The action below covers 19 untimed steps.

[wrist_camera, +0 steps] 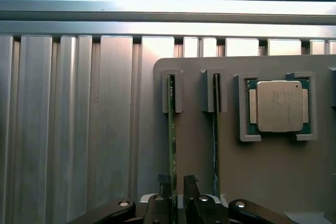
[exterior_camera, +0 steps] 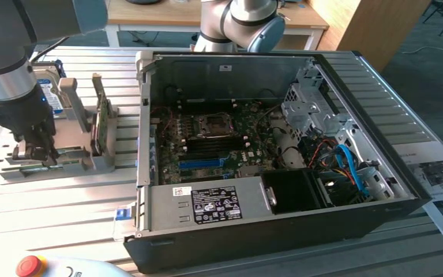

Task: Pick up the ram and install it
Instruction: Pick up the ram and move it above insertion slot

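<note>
Gripper (exterior_camera: 37, 152) is hovering over the holder (exterior_camera: 90, 158) at the exterior view's left, jaws partly open, straddling the ram (wrist_camera: 171, 129) but not clamping it. Ram is sitting edge-up in its slot, unlifted. Open case (exterior_camera: 283, 234) on the right is waiting; pick and install both not yet done.

2 thin green circuit-board sticks: ram (wrist_camera: 171, 129), second stick (wrist_camera: 215, 140); 1 square silvery CPU chip (wrist_camera: 279, 106); 1 open black metal computer case (exterior_camera: 283, 242); 1 round red button (exterior_camera: 30, 265).
</note>
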{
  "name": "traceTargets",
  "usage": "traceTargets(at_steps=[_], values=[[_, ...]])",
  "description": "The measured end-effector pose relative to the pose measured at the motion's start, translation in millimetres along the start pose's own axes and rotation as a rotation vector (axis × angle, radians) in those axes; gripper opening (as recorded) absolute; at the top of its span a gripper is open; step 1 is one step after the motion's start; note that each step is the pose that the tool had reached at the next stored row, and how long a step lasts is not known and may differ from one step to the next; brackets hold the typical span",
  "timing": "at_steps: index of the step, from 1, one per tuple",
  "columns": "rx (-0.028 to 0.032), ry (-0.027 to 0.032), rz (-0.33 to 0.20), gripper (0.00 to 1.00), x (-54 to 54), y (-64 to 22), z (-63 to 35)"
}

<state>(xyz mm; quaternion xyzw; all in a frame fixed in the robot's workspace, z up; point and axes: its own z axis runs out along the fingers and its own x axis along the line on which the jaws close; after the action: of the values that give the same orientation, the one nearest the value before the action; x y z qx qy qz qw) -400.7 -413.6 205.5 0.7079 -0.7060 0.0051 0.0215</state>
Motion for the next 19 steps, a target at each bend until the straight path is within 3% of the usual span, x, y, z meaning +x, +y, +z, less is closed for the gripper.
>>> traceTargets(at_steps=[6,7,8,19], values=[[-0.0009,0.0007,0.0,0.24,-0.4,0.1,3.0],[0.0024,-0.0022,0.0,0.24,-0.9,-0.2,5.2],[0.0018,-0.0014,0.0,0.24,-0.9,-0.1,5.8],[0.0001,0.0,0.0,0.24,-0.5,0.0,1.4]])
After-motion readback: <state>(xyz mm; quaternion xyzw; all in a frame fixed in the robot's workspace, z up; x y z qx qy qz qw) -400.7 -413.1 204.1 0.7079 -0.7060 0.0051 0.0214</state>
